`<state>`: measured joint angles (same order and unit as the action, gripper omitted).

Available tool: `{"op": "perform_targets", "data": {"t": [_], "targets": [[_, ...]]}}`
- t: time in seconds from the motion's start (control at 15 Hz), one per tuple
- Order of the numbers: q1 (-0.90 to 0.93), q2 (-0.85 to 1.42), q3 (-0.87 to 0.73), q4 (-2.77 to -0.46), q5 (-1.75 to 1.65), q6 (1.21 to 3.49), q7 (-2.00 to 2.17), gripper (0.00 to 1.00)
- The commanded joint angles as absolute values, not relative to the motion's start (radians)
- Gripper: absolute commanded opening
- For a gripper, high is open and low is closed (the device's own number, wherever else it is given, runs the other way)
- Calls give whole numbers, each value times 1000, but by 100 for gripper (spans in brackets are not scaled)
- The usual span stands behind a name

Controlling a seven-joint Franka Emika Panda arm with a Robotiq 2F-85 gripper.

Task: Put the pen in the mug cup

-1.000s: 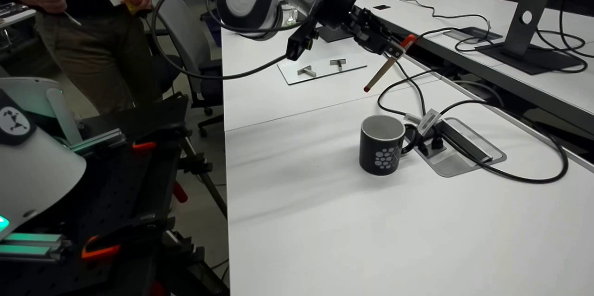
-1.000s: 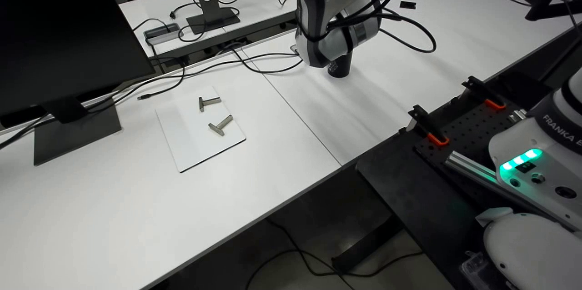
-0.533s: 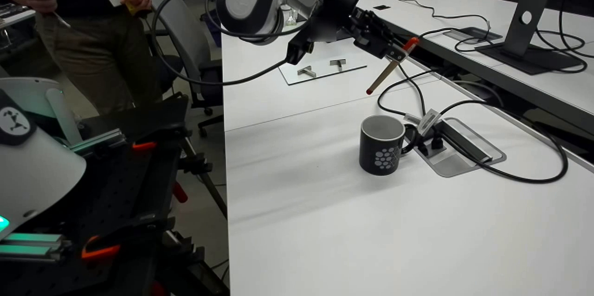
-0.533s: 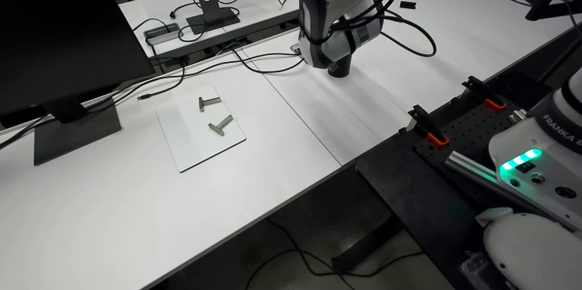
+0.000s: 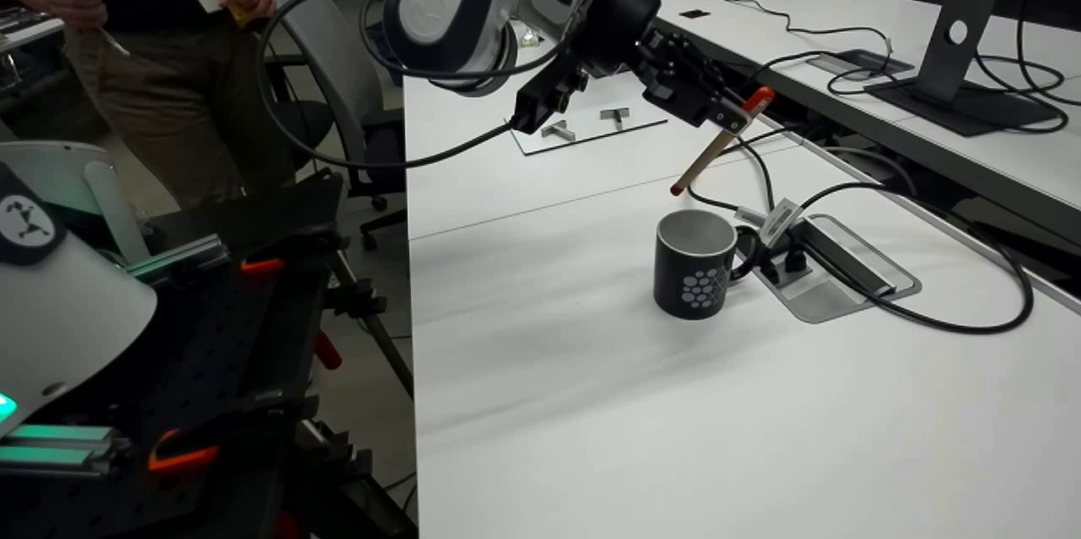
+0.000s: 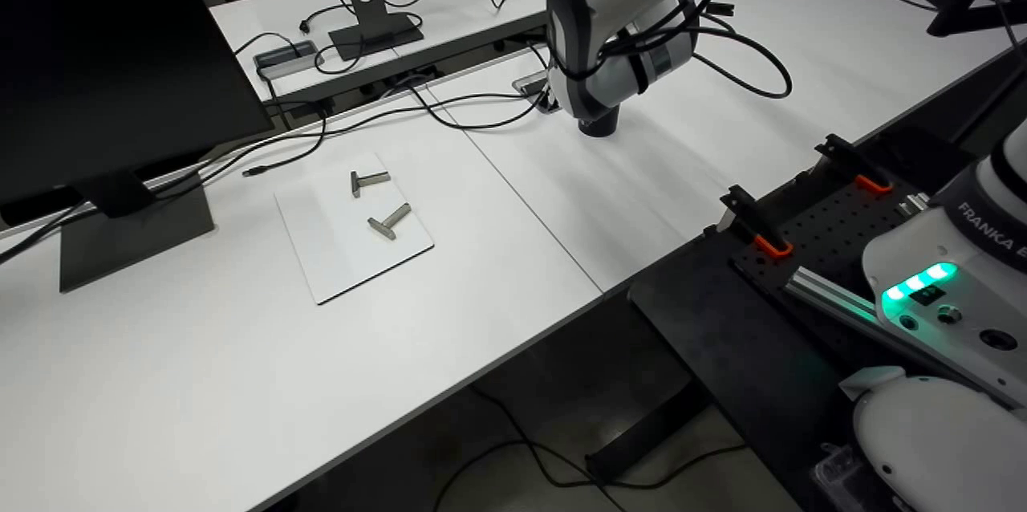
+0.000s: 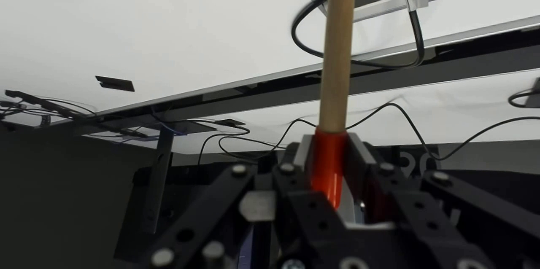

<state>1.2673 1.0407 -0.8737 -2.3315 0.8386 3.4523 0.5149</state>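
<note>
Pen and mug are near each other but not yet joined, so the task looks more than half done. The pick-up is achieved: in the wrist view the fingers are clenched on the red end of the pen, one on each side. The pen hangs in the air at a slant, apart from the worktop, with its gripped end high and its lower end angled down. In an exterior view the small red tip shows just above the mug's mouth, and no part of the pen is inside; whether the tip is directly over the mouth or somewhat behind it, I cannot tell. The mug stands upright on the worktop. In an exterior view the arm hides all but the mug's lower part, and the pen does not show there.

What is left, by my judgement: bring the tip fully over the mouth, perhaps turn the pen more upright, lower it past the rim, then let go and back away. The slant could make the pen catch the rim on the way down.
</note>
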Motion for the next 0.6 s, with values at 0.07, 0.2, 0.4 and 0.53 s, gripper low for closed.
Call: {"op": "perform_targets", "data": {"t": [0.07,0.2,0.4,0.53], "targets": [[1262,1056,-881,-2329,805,3455,557,57],[1263,1057,-883,-2327,797,3455,564,63],[1266,1060,-884,-2328,796,3455,573,82],[1269,1060,-886,-2330,796,3455,577,95]]}}
